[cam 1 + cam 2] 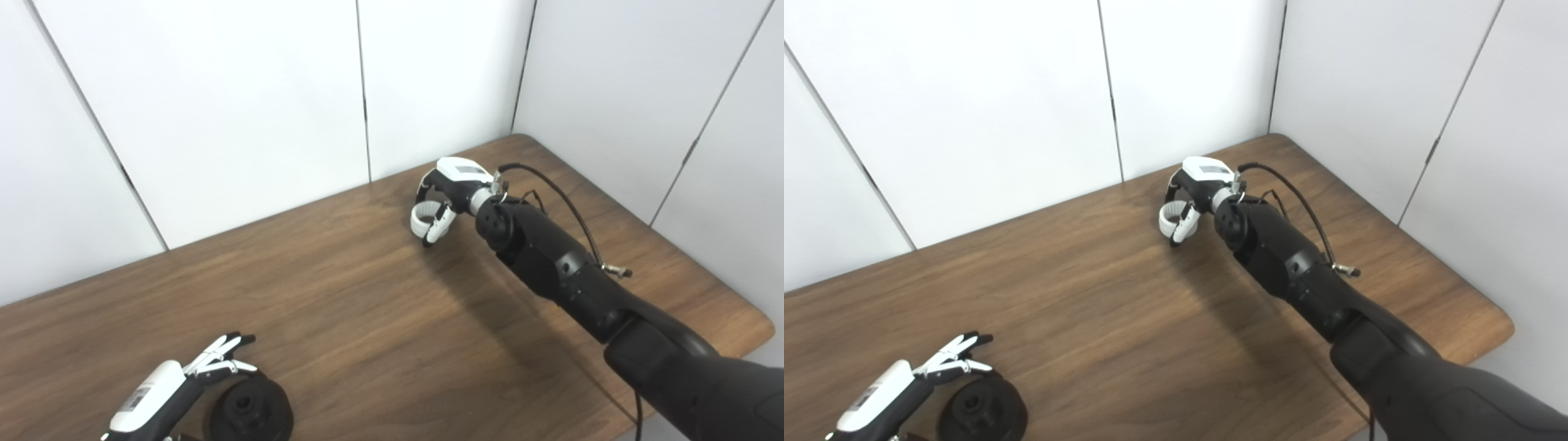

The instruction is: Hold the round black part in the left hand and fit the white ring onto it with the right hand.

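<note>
A brown wooden table (343, 288) fills the scene, backed by white wall panels (245, 92) on the far and right sides. The right arm (569, 269) stretches from the near right corner across to the far middle of the table. There the right hand (450, 196) is curled around the white ring (422, 218), gripping it just above the tabletop. At the near left edge, well apart from the ring, the left hand (177, 383) has its fingers extended and spread, steadying the round black part. The round black part (251, 407) lies on the table just to its right, against the fingers.
</note>
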Robot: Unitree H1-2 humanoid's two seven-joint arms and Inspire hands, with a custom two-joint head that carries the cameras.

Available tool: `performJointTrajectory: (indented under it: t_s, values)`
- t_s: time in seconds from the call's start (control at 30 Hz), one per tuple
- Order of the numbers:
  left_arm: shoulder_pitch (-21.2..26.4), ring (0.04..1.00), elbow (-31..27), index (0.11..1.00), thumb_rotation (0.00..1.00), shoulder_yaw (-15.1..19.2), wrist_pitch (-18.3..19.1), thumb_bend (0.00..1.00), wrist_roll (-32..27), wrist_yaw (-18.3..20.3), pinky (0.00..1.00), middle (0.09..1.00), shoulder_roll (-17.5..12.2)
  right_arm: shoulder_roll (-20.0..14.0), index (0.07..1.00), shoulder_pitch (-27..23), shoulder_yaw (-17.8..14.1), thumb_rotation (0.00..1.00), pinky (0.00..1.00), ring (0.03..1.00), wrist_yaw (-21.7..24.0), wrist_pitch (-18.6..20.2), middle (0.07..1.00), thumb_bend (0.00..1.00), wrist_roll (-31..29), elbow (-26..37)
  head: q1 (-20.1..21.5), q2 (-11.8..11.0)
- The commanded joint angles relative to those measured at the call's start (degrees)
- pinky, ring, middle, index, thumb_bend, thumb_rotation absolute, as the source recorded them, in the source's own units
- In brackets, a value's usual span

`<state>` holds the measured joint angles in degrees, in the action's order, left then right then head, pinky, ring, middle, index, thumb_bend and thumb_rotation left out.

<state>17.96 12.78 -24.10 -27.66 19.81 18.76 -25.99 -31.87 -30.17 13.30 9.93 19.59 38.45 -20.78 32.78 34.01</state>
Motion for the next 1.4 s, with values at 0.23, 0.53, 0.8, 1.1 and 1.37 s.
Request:
performJointTrajectory:
  t_s: [0.23, 0.53, 0.8, 1.1, 1.37]
  values:
    - [-1.6, 1.000, -0.1, 0.489, 0.06, -0.7, 2.8, 0.52, 1.5, 4.2, 0.85, 0.967, -2.4, -1.1, 0.485, -2.2, -0.2, 0.13, 0.75, 0.807, -2.5, -2.1, 0.794, 0.52, 0.0, -0.3, 0.0, 0.2]
    - [-1.6, 1.000, -0.4, 0.489, 0.06, -0.4, 3.2, 0.52, 1.8, 4.6, 0.87, 0.970, -2.3, -1.6, 0.485, -2.0, 0.1, 0.13, 0.73, 0.786, -2.4, -2.9, 0.777, 0.52, 0.6, 0.2, -0.9, 0.8]
    - [-1.6, 1.000, -0.5, 0.489, 0.06, -0.5, 3.3, 0.52, 2.2, 4.6, 0.87, 0.970, -1.8, -2.6, 0.485, -0.8, 0.3, 0.14, 0.72, 0.801, -1.1, -4.3, 0.781, 0.52, 0.9, 4.8, -3.2, 1.9]
    - [-1.9, 1.000, -0.9, 0.489, 0.07, -0.8, 4.6, 0.52, 3.6, 4.4, 0.87, 0.967, -0.4, -3.0, 0.483, 0.8, -0.8, 0.14, 0.77, 0.816, 0.3, -5.0, 0.783, 0.52, -0.4, 10.4, -7.7, 3.5]
    - [-2.1, 1.000, -2.3, 0.490, 0.07, -1.2, 7.2, 0.52, 5.1, 4.6, 0.89, 0.979, 0.0, -3.0, 0.484, 1.6, -0.8, 0.14, 0.80, 0.811, 2.0, -5.6, 0.784, 0.52, -0.6, 14.2, -9.7, 4.5]
